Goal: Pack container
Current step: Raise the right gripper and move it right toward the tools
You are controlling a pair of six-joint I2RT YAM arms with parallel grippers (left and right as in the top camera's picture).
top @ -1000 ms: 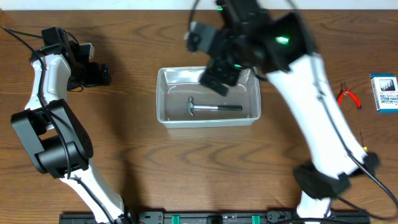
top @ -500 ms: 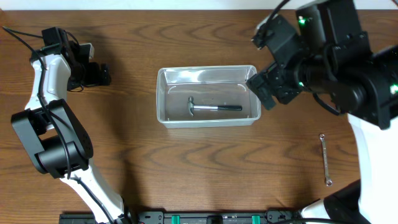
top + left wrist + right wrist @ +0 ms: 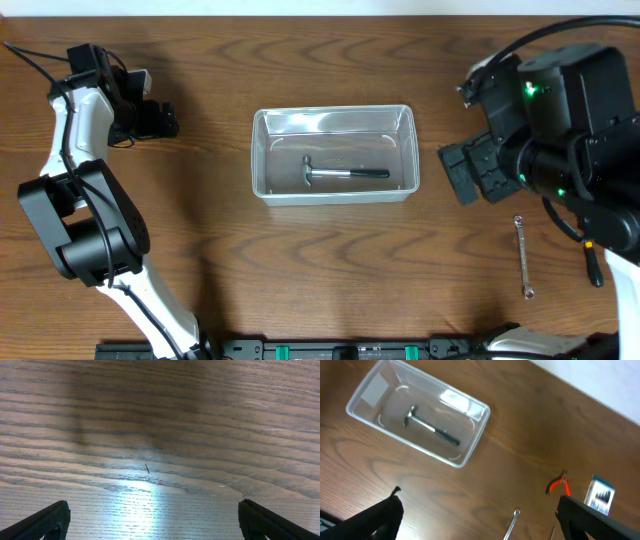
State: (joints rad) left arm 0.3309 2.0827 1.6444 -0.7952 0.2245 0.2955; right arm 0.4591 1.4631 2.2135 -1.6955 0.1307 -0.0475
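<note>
— Largest thing first?
— Wood-grain table (image 3: 330, 260), filling every view. Next, bulky black-and-white right arm (image 3: 590, 110) at the right edge of the overhead frame, and left arm (image 3: 72, 125) along the left edge.
— And the container (image 3: 333, 112)?
— Near the centre of the overhead frame, slightly above the middle; upper left in the right wrist view. Clear, rectangular, upright on the table, touched by neither arm.
— Grippers?
— Right gripper (image 3: 480, 522): jaws spread wide, nothing between them, high over the table. Left gripper (image 3: 155, 522): likewise spread wide and empty, low over bare wood, at the upper left of the overhead frame.
— Anything inside the tub?
— Hammer (image 3: 340, 173), flat on the floor, head toward the left, handle toward the right in the overhead frame.
— Smaller bits?
— Slim wrench (image 3: 523, 255) flat on the table at lower right of the overhead frame, well apart from the container. Blue-and-white box (image 3: 600, 495) at lower right of the right wrist view; red-handled pliers (image 3: 557, 484) just beside it, on its left.
</note>
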